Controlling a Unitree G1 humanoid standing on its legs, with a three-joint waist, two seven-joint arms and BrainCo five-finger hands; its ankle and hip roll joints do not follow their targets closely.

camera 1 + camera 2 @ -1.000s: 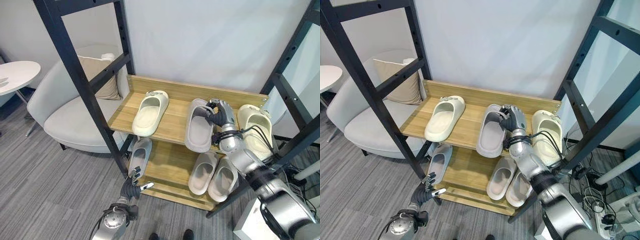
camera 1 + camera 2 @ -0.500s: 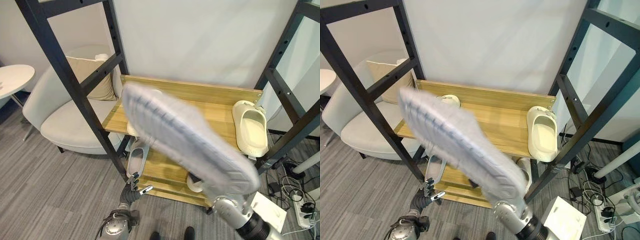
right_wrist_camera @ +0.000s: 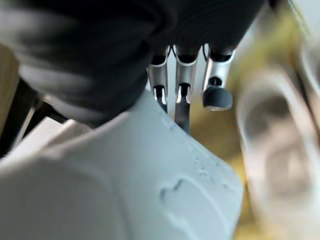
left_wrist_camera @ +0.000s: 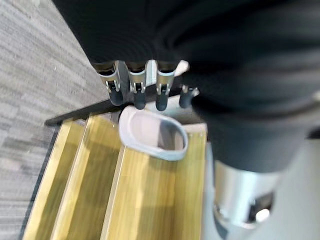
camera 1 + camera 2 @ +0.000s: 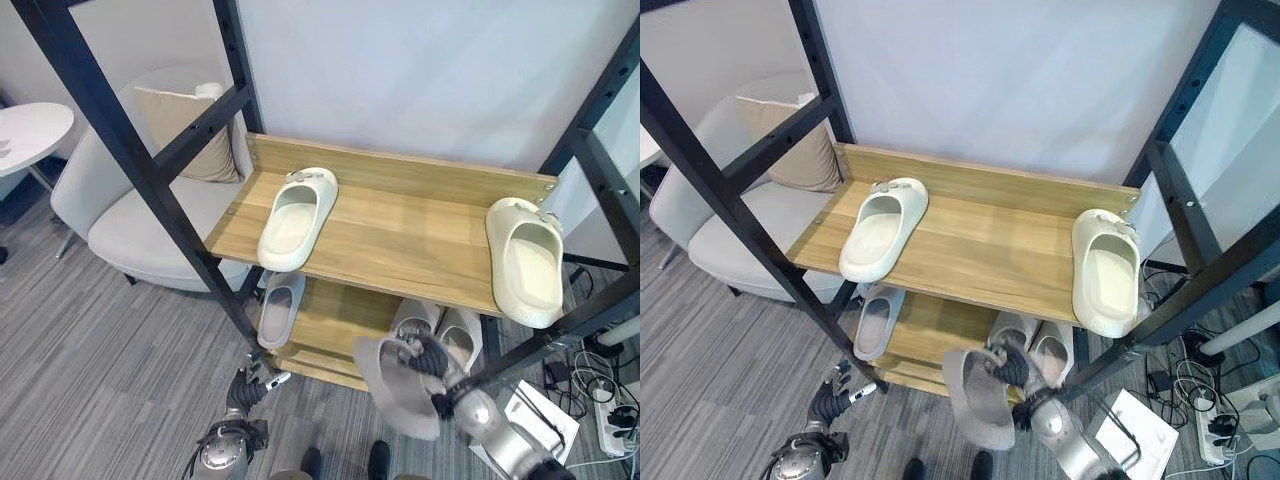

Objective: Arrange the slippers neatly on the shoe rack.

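Left eye view: the right hand (image 5: 428, 357) hangs low in front of the shoe rack (image 5: 400, 180), its fingers curled round the edge of a grey slipper (image 5: 395, 388) carried clear of any shelf. Just beyond the hand, a grey pair (image 5: 442, 328) lies on the lower shelf. Well above it, on the top shelf, one cream slipper (image 5: 295, 217) lies up and to the hand's left and another cream slipper (image 5: 527, 262) up and to its right, near the shelf's front edge. The left hand (image 5: 250, 381) hovers well above the floor, and just past its fingers a lone grey slipper (image 5: 278, 309) lies on the lower shelf.

Right eye view: the same layout; the held slipper hangs open side out below the right hand, in front of the lower shelf.

Left wrist view: the left hand's fingers are relaxed and hold nothing, their dark tips just short of the lone grey slipper's rim.

Right wrist view: the right hand's fingers clamp the held slipper's edge, the grey pair just ahead.

Risk, as I judge it: the grip is only on the rim, so the slipper could swing or slip out, and moving it towards the shelf may knock the grey pair askew or catch the black frame (image 5: 150, 165)
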